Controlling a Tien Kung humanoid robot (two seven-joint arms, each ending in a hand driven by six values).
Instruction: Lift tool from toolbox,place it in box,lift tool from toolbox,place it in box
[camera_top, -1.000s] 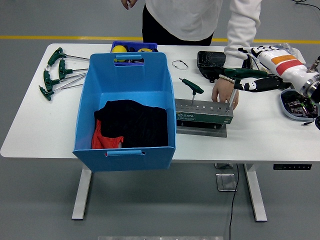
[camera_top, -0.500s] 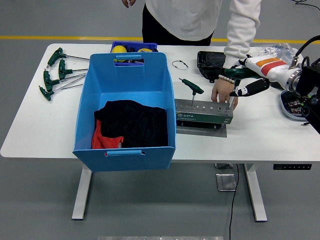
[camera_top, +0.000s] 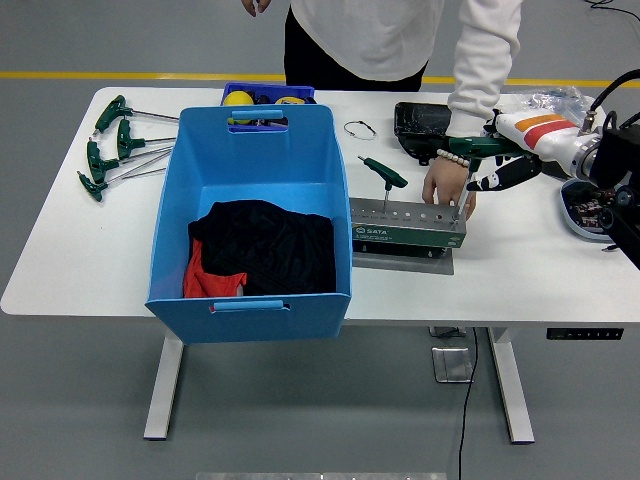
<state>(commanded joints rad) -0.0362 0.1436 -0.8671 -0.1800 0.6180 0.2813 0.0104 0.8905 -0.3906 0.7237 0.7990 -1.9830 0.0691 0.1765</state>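
A green SATA tool rack (camera_top: 408, 226) stands on the table to the right of the big blue box (camera_top: 255, 150). One green T-handle wrench (camera_top: 384, 174) stands in the rack's left part. My right hand (camera_top: 503, 165) is shut on the green handle of a second T-handle wrench (camera_top: 474, 147), whose shaft still reaches down to the rack's right end. A person's hand (camera_top: 446, 187) in a white sleeve rests on the rack's right end, just under my hand. The box holds black and red cloth (camera_top: 262, 248). My left arm is out of view.
Several green T-handle wrenches (camera_top: 112, 145) lie at the table's far left. A small blue bin (camera_top: 268, 94) sits behind the box. A black tray (camera_top: 422, 126) and a wire ring (camera_top: 360, 128) lie at the back. A bowl of small parts (camera_top: 592, 210) is at the right edge.
My right forearm has come further into view from the right edge and turned. The hand stays on the wrench handle at nearly the same spot. The person's hand has not moved.
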